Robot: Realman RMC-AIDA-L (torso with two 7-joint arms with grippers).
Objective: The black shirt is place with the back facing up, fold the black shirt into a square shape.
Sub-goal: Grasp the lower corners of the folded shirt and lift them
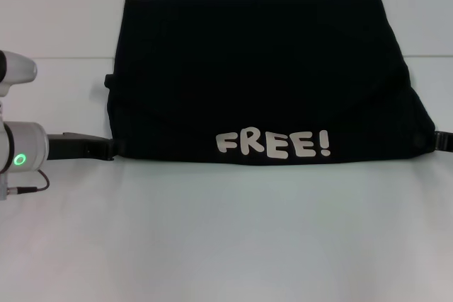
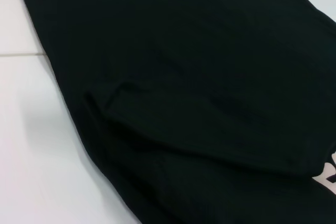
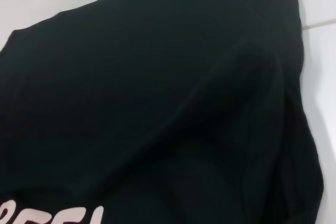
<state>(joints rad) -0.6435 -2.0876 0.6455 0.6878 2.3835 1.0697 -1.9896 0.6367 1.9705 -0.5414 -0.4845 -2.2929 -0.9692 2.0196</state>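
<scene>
Folding was seen well advanced: the black shirt [image 1: 262, 79] lay on the white bench [image 1: 226, 238] as a wide rectangle, with the "FREE!" lettering [image 1: 273, 144] showing along its near edge. The left tool [image 1: 106, 148] was positioned at the shirt's near left corner and the right tool [image 1: 433, 142] at the near right corner, both low against the cloth edge; whether either was apart, together or clamped on fabric could not be told. Layered folds were visible in both wrist views. A square had not yet been reached, and a further fold across the width was judged to remain.
</scene>
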